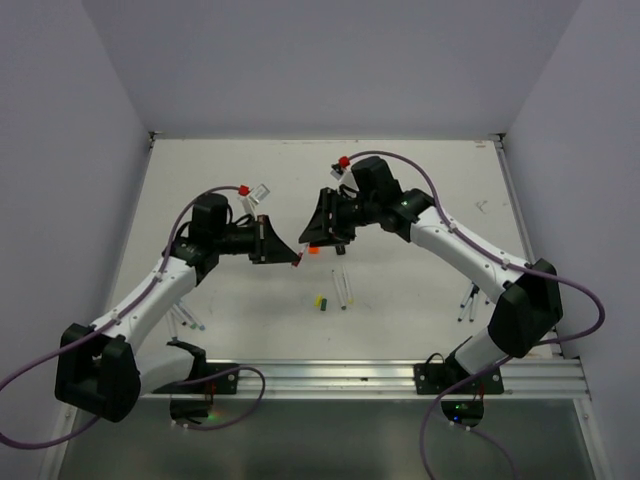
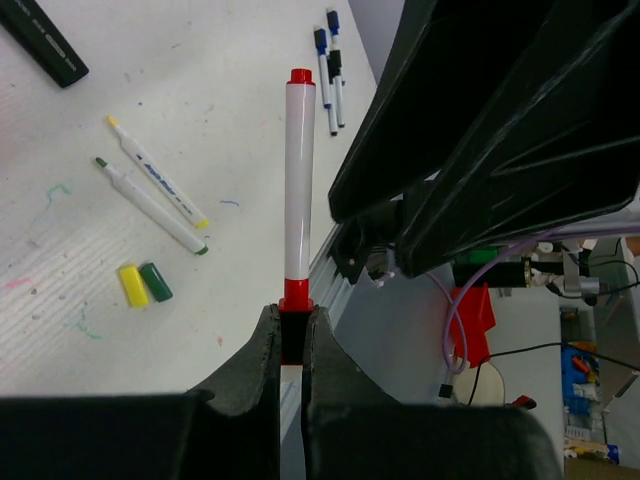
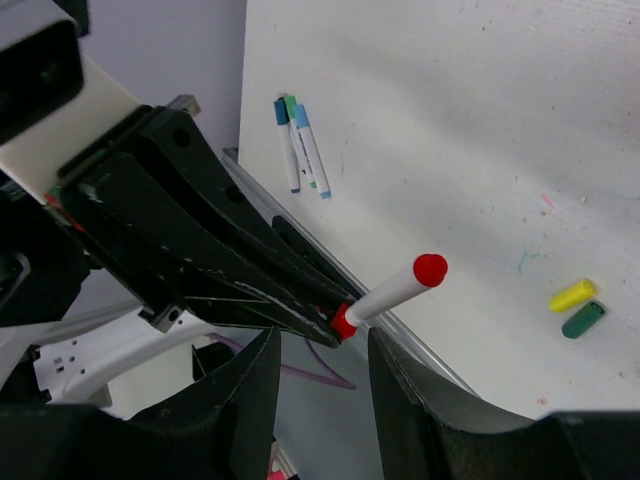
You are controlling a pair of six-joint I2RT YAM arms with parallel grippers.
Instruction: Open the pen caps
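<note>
Black marker (image 2: 45, 40) half beyond the top-left edge (base of the red pen (image 2: 299, 180) inside the left claw (image 2: 292, 318))

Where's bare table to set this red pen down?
Bare: the table's far strip beyond the left arm and right arm, and between the two open pens and the right-side pens. Crowded: around the yellow cap and green cap.

red-capped pen (image 3: 395, 290) in L fingers (image 3: 262, 282), yellow cap (image 3: 572, 294) beside green cap (image 3: 583, 320)

White pen (image 2: 298, 180) with red ends, yellow cap (image 2: 132, 285), dark green cap (image 2: 156, 281), white table (image 2: 220, 120) with faint, seemingly green scribbles (image 2: 52, 195)
</note>
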